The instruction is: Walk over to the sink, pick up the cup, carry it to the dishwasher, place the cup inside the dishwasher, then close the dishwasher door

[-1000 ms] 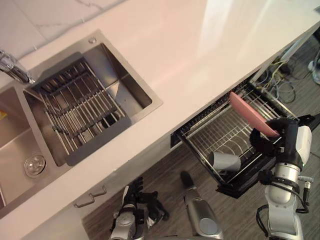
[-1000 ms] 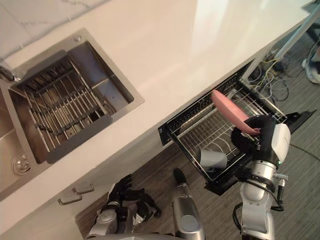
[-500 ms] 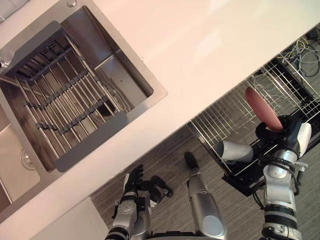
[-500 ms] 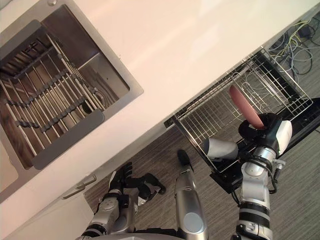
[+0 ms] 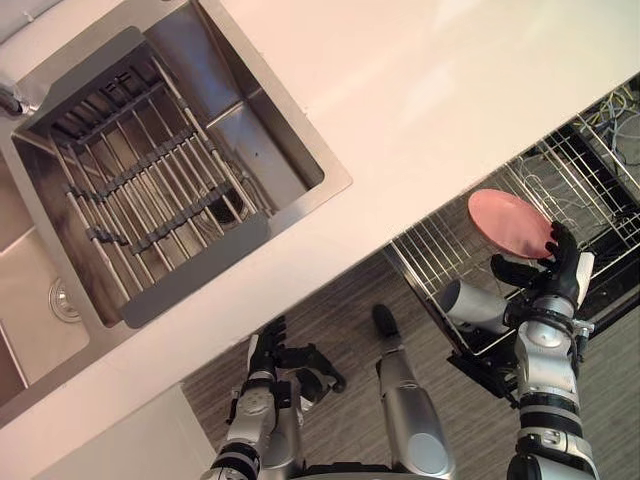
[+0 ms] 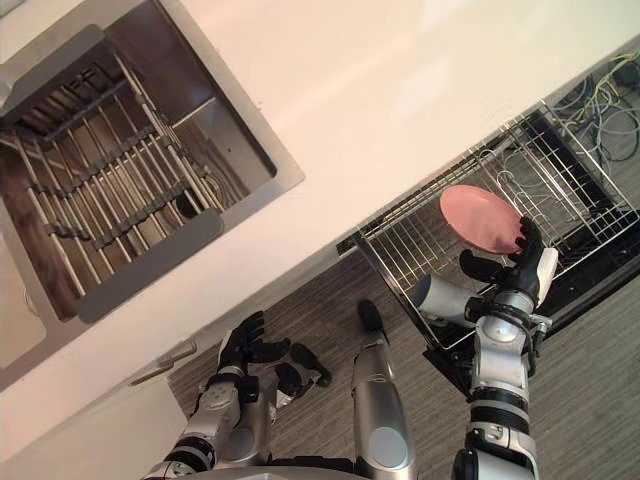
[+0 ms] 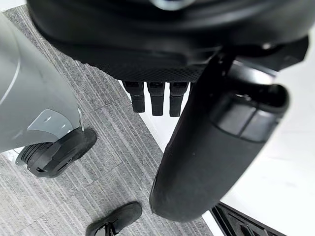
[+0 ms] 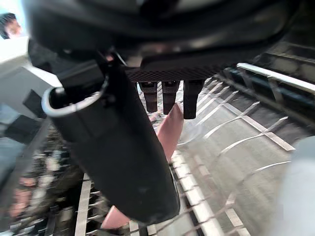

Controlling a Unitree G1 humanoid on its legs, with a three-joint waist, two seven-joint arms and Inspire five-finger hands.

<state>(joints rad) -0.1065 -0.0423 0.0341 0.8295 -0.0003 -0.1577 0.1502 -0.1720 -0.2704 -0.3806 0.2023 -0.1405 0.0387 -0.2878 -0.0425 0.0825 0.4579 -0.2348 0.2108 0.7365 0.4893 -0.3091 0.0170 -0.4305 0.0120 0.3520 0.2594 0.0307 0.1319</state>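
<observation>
A silver cup point(image 5: 472, 303) lies on its side in the pulled-out wire rack point(image 5: 432, 243) of the dishwasher, below the counter edge. A pink plate point(image 5: 508, 222) stands in the same rack, just behind the cup. My right hand point(image 5: 555, 268) is over the rack's near corner with its fingers straight, open and holding nothing, fingertips at the plate's rim. The right wrist view shows the pink plate point(image 8: 170, 130) past the straight fingers point(image 8: 170, 96). My left hand point(image 5: 268, 350) hangs low by the cabinet front, open and idle.
The white countertop point(image 5: 420, 90) runs diagonally above the rack. A steel sink point(image 5: 250, 150) with a grey drying rack point(image 5: 140, 190) sits at the upper left. The dark dishwasher door point(image 5: 478, 368) lies open under the rack. Loose cables point(image 5: 612, 100) lie on the floor beyond.
My right hand's fingers have gone from curled at the plate's edge to straight. The plate now shows more of its face. The whole view has shifted with the camera.
</observation>
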